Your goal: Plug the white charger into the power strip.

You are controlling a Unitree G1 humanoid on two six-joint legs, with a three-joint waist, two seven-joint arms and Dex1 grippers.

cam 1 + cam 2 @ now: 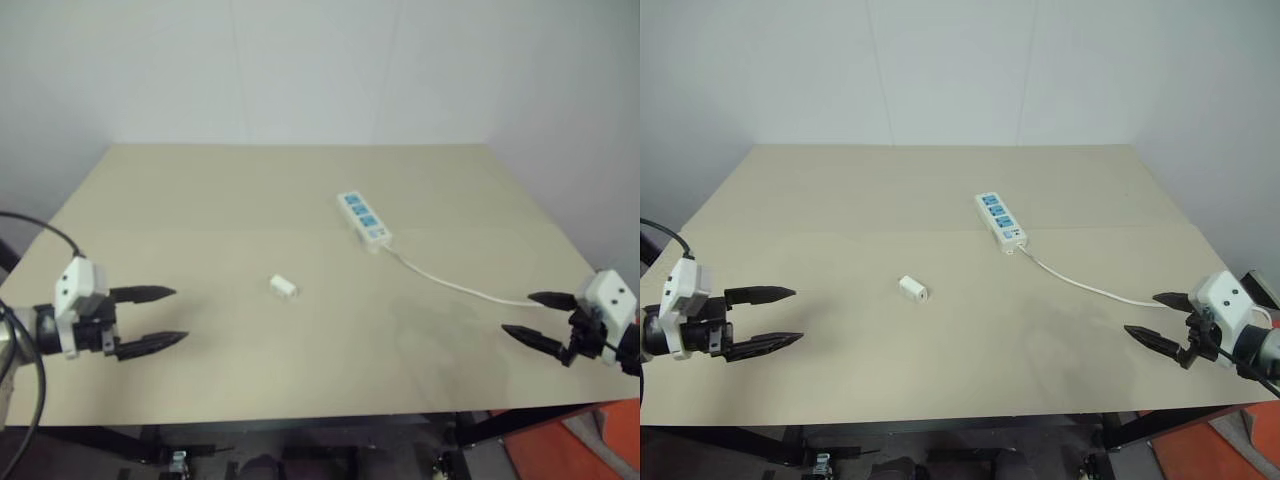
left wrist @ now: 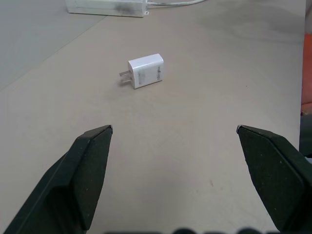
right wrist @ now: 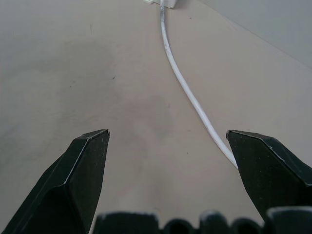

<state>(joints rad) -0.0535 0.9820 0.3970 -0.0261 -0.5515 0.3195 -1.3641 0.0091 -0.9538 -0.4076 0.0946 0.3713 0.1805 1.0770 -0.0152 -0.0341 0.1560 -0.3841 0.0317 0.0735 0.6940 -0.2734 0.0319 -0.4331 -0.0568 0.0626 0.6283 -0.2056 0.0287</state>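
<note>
So, beige table [image 1: 200,220] with the white charger [image 1: 283,287] lying on its side near the middle, nothing touching it. In the left wrist view the charger [image 2: 145,71] shows two metal prongs sticking out from one end, level with the tabletop. Power strip [image 1: 364,219] lies flat farther back and to the right of the charger, well apart from it, three blue socket faces up. Its thin white cord [image 1: 450,283] leaves the near end and curves across the table toward the right edge.

Left pincer [image 1: 150,318] hovers over the left front part of the table, fingers spread wide, holding nothing, pointed roughly toward the charger but well short of it. Right pincer [image 1: 538,320] hovers at the right front edge, fingers also wide apart and empty. In the right wrist view the cord [image 3: 187,87] runs up between the fingers toward the strip's end, passing close beside one black finger [image 3: 265,168]; contact cannot be told.
</note>
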